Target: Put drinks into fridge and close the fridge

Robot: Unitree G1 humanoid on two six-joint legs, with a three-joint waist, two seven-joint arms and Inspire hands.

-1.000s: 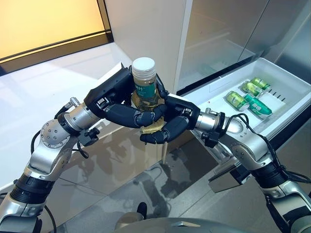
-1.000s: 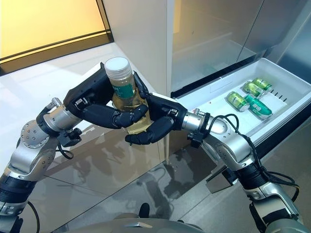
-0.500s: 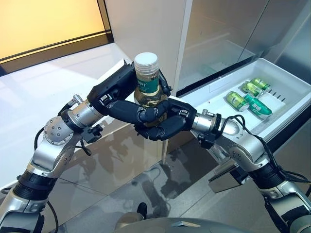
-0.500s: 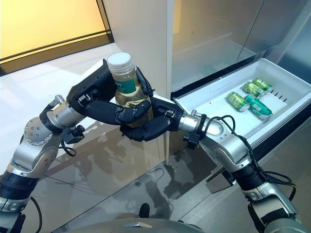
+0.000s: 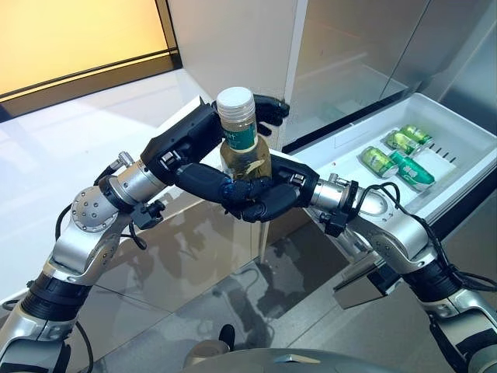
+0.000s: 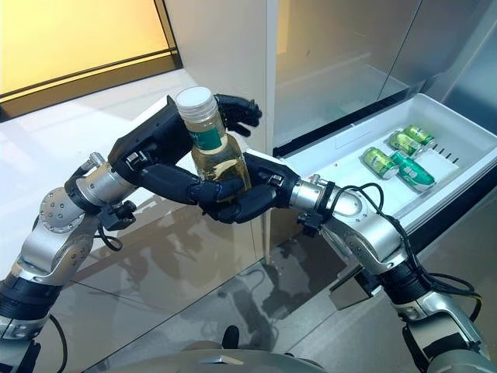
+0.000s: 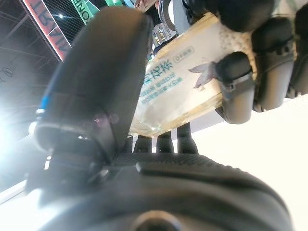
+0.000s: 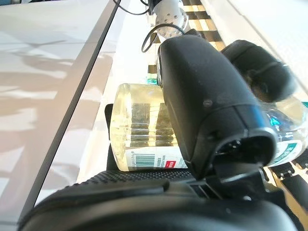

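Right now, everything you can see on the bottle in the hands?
The bottle is clear plastic with a white screw cap, a green-and-white label band round the neck and pale yellow liquid inside. It stands roughly upright, leaning slightly, in mid-air in front of the open fridge drawer. The right hand curls round its lower body and the left hand is opening, its fingers spread up by the neck; nothing else touches it.

Bright even light, glossy floor (image 5: 233,272) reflections, blurred wrist close-ups
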